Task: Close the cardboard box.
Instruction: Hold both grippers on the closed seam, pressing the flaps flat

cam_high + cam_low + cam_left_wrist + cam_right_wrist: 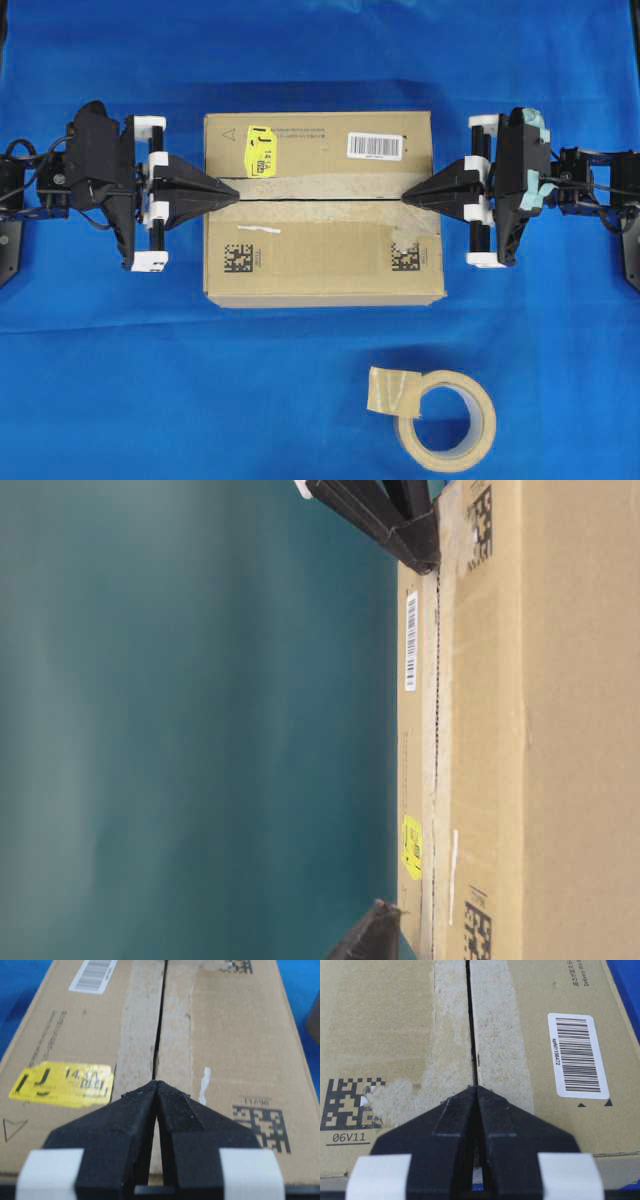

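Note:
The brown cardboard box (320, 250) lies in the middle of the blue cloth with its two long top flaps folded flat, meeting along a dark centre seam (320, 199). It carries a yellow sticker (261, 151), a barcode label (375, 146) and data-matrix prints. My left gripper (236, 197) is shut, its tips resting over the seam at the box's left edge. My right gripper (405, 196) is shut too, tips over the seam at the right edge. In the left wrist view the closed tips (156, 1082) sit on the seam; the right wrist view shows the same (476, 1088). Neither holds anything.
A beige tape roll (445, 418) with a loose end lies on the cloth in front of the box, right of centre. Blue cloth (120, 380) covers the table around the box. The table-level view shows the box top (470, 730) turned sideways.

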Robot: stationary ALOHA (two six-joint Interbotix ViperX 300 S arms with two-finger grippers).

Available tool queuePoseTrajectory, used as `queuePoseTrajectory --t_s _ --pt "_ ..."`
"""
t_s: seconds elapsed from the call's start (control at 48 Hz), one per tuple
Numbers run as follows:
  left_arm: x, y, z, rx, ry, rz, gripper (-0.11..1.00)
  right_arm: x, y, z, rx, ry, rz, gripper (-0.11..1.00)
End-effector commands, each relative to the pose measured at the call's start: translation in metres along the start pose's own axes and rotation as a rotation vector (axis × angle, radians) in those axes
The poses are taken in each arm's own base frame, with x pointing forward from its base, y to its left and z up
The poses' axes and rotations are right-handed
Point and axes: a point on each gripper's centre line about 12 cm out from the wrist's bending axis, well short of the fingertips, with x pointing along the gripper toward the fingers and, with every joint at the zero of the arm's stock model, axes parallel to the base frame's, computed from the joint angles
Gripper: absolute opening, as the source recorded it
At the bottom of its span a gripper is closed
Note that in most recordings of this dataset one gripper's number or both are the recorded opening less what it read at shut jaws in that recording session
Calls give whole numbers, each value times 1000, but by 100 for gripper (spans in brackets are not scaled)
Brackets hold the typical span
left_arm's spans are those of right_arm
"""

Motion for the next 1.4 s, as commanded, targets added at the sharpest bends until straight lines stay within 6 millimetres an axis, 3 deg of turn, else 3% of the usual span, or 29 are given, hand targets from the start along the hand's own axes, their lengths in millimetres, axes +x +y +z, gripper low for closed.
queuePoseTrajectory --t_s 0.0,0.438,1.376 --pt "-1 -1 3 -3 -24 -3 0 0 -3 5 8 -18 -11 0" --pt "4 0 -12 -3 29 0 0 0 -3 5 8 -24 -10 0" --pt "4 0 -12 -4 29 1 0 0 -3 5 8 -24 -10 0"
